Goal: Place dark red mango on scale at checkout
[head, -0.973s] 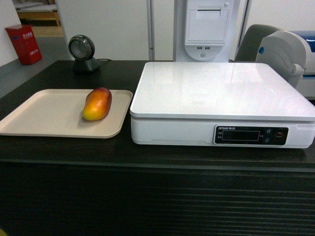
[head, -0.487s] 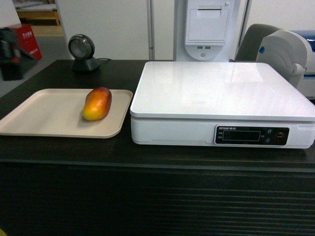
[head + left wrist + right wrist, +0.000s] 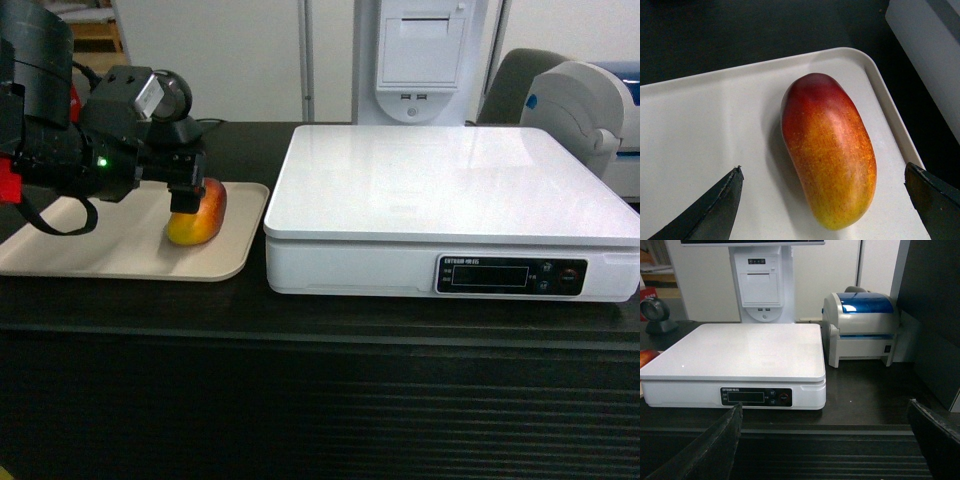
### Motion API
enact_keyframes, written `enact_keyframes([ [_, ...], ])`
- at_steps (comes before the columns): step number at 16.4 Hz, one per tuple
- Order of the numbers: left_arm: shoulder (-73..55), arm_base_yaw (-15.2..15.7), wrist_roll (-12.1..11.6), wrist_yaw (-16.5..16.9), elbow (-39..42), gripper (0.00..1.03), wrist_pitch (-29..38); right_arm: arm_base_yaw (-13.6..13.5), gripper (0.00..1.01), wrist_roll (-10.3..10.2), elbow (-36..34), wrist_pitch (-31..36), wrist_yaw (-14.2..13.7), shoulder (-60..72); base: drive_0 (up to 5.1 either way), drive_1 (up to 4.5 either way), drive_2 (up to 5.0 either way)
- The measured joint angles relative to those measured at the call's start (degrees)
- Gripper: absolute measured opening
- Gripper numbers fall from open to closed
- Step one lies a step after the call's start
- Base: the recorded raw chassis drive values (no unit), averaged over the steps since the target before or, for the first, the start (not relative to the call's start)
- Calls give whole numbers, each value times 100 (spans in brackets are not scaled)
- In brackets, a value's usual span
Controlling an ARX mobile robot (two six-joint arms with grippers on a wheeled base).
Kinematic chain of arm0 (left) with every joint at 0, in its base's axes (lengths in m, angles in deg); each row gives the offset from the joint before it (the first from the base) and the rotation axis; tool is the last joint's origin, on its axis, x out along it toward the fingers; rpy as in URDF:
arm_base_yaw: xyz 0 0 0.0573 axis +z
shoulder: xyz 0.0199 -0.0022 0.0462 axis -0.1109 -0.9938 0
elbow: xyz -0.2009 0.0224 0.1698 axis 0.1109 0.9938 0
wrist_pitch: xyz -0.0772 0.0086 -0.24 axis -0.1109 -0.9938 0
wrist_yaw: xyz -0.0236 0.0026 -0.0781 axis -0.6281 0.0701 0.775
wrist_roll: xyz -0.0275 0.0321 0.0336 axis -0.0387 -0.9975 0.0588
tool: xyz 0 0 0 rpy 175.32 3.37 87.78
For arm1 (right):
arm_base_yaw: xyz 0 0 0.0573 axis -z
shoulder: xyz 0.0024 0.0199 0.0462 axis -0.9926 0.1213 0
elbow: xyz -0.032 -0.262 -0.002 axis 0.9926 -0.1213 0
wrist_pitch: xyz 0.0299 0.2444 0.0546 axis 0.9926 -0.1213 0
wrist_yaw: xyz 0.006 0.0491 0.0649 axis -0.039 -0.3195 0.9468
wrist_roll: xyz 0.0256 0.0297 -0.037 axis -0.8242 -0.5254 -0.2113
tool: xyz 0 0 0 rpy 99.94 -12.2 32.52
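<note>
Left tool [image 3: 187, 190] poised, jaws spread wide, over the red and orange-yellow mango [image 3: 197, 215] on a beige tray [image 3: 80, 235] beside the scale [image 3: 450, 180].

The mango lies near the tray's right edge, not yet gripped; the wrist view shows both fingertips [image 3: 710, 210] clear of its smooth, rounded skin. A squeeze off-centre could likely roll or squirt the fruit away, or drag the light tray along the worktop [image 3: 320, 320]. The right tool [image 3: 825, 450] is also open, well back from the scale.
</note>
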Motion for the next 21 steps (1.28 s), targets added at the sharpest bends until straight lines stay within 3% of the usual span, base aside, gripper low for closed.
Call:
enact_keyframes([
  [10,-1075,-50,-31,-94,-1585,98,-1237,0,98,0,0,0,-2,0,0,0,0],
  [14,-1419,-59,225,-22,-1947,98,-1666,0,98,0,0,0,-2,0,0,0,0],
  [18,-1445,-118,225,17,-1858,61,-1565,0,98,0,0,0,-2,0,0,0,0],
  [21,-1228,-103,229,-72,-1537,58,-1381,0,98,0,0,0,-2,0,0,0,0],
])
